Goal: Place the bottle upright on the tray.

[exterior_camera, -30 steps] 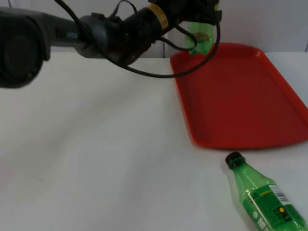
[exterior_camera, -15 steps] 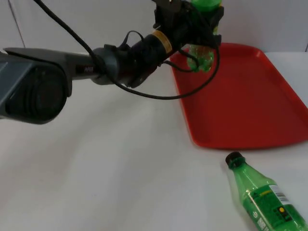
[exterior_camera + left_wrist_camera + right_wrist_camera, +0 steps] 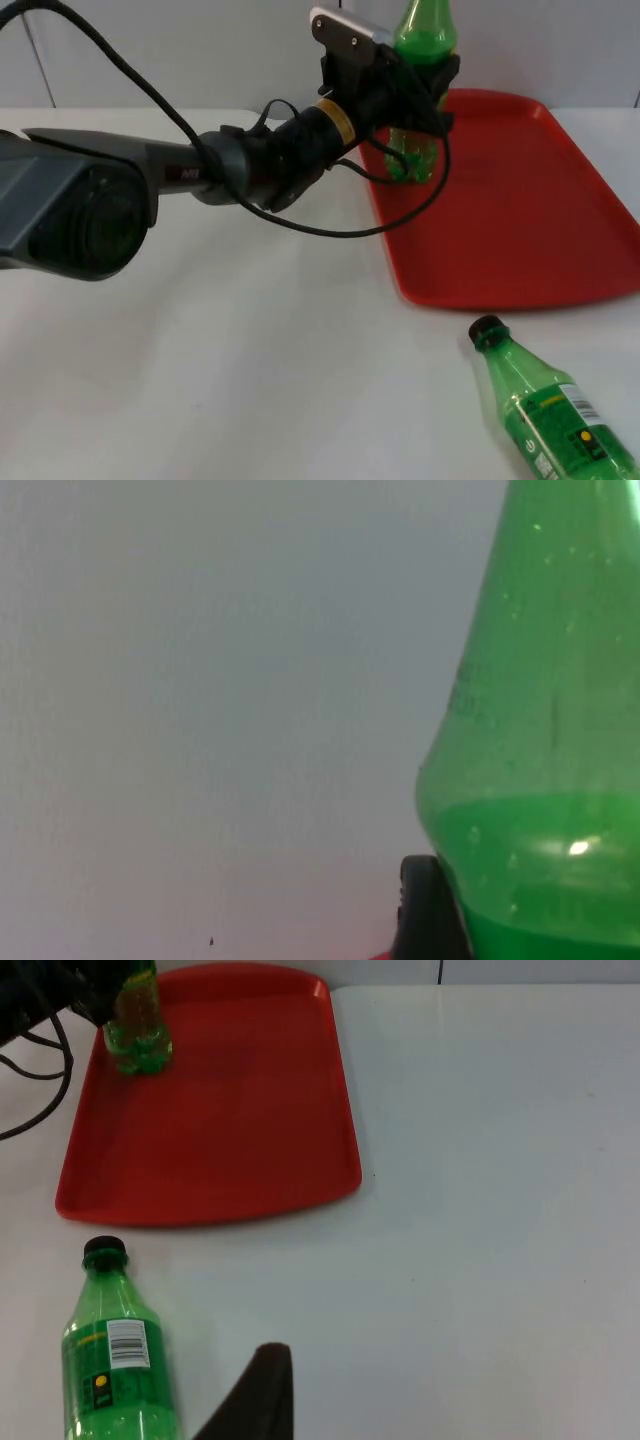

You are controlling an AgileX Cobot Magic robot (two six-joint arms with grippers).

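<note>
Upright bottle (image 3: 420,60), lowered onto tray (image 3: 520,210) corner, clenched in left tool (image 3: 405,85); right tool's grip indiscernible.

My left arm reaches across from the left, its left gripper (image 3: 420,85) clamped around the upright bottle (image 3: 418,60). My right arm waits; one black fingertip of the right gripper (image 3: 262,1390) shows, its spread unreadable.

Upright bottle (image 3: 415,95) in left pincer (image 3: 418,75)
</note>
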